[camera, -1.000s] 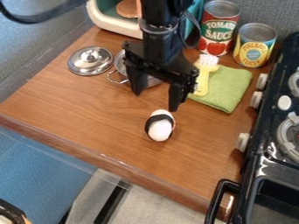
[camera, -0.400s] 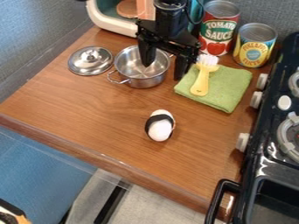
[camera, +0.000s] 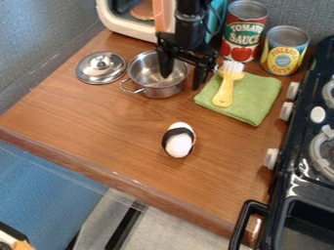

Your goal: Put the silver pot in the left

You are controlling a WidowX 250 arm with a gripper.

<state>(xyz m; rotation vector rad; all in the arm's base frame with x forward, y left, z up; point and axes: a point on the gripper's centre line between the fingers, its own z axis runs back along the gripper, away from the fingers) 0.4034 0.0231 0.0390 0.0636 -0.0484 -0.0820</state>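
The black gripper hangs at the upper middle of the view, its two fingers spread apart. One finger is over or inside the silver pot, the other beyond the pot's right rim, with the pot's right wall between them. Whether either finger touches the pot, I cannot tell. The open pot stands upright on the wooden counter, one wire handle pointing to the lower left; its far right part is hidden behind the gripper.
A metal lid lies left of the pot. To the right are a green cloth with a yellow brush, two cans and a stove. A white egg-shaped toy with a black band lies nearer the front.
The gripper has moved back from over the middle of the counter to the pot's right side, uncovering most of the pot. The pot has not moved.
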